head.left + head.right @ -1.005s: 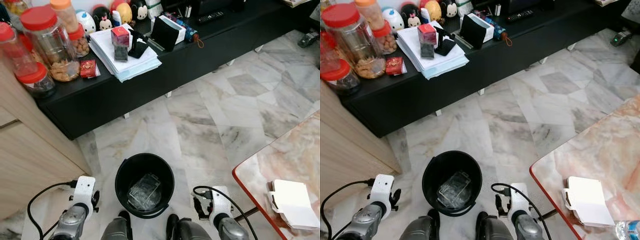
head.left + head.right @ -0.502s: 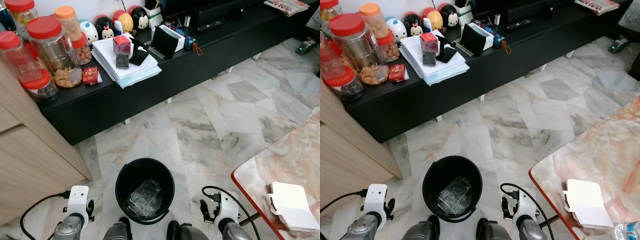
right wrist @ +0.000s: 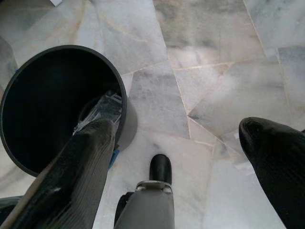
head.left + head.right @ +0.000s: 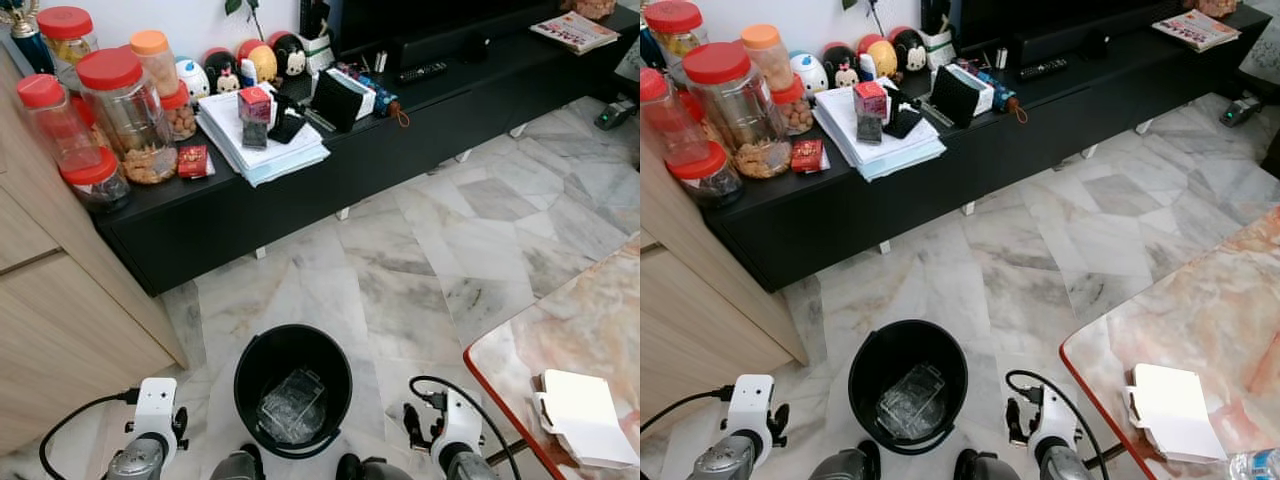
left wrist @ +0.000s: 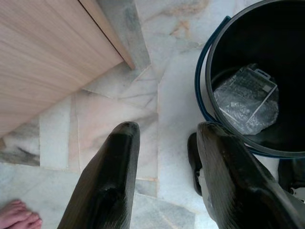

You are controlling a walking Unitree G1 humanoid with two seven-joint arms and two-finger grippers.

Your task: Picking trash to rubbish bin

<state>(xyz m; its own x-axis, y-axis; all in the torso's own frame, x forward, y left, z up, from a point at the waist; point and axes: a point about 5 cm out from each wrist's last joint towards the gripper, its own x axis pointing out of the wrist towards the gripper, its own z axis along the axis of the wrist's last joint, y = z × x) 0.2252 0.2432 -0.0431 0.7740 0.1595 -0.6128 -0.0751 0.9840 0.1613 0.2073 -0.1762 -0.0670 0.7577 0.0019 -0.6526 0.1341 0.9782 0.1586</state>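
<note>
Two grippers hang low, one each side of a black rubbish bin (image 4: pixel 292 390) on the marble floor (image 4: pixel 420 260) at the robot's feet. Left gripper (image 5: pixel 162 138): fingers apart, nothing btwn them, over bare floor just beside the bin & near the corner of a wooden cabinet (image 5: pixel 47 57). Right gripper (image 3: pixel 190 143): fingers spread wide, empty, bin next to one finger. Inside the bin lies a clear plastic container (image 4: pixel 290 405), crumpled, flat on the bottom. In the left wrist view a person's bare toes (image 5: pixel 16 214) show at the frame's corner, well apart from the bin.

Beyond the bin, a long black low cabinet (image 4: pixel 300 170) w/ red-lidded jars (image 4: pixel 120 110) at its left end, a stack of papers (image 4: pixel 262 145) w/ a small red box (image 4: pixel 254 105) on top, round toy figures (image 4: pixel 250 65) at the back, a remote (image 4: pixel 420 72) further right. At the robot's right, a marble-pattern table w/ red edge (image 4: pixel 500 400) carries a white box (image 4: pixel 585 420).
</note>
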